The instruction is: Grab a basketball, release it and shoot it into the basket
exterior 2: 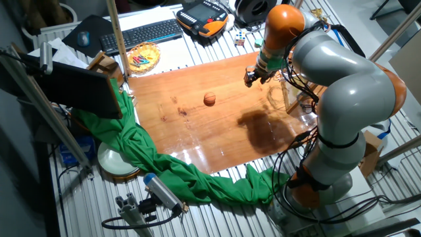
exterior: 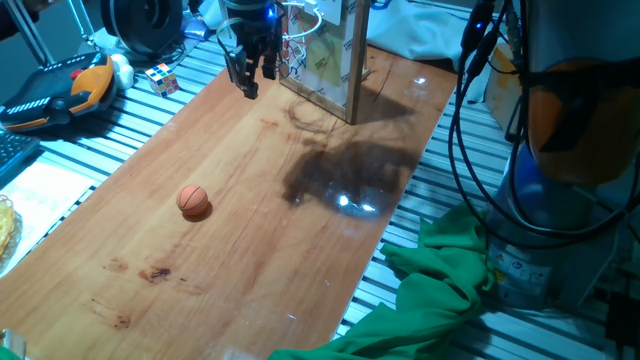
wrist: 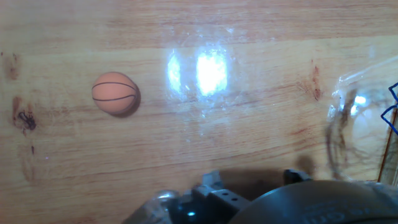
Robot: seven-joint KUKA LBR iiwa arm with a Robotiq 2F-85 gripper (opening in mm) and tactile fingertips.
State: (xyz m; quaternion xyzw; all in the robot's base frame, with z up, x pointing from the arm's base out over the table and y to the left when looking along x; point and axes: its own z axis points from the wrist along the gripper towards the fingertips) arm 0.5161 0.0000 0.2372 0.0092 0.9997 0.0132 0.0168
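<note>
- The pincer (exterior: 250, 72) is seen raised beside the basket (exterior: 300, 45), empty, fingers apart.
- The basketball (exterior: 194, 201) lies loose on the worktop (exterior: 300, 250), at 7 o'clock from the pincer.
- Risk: the ball could be nudged away by an off-centre descent.

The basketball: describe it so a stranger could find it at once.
Start at the long wooden table, with the backboard and basket standing at its far end. Out on the bare wood, well away from the hand, lies the basketball. It is a tiny orange ball with thin dark seams, the only round thing on the wood.
</note>
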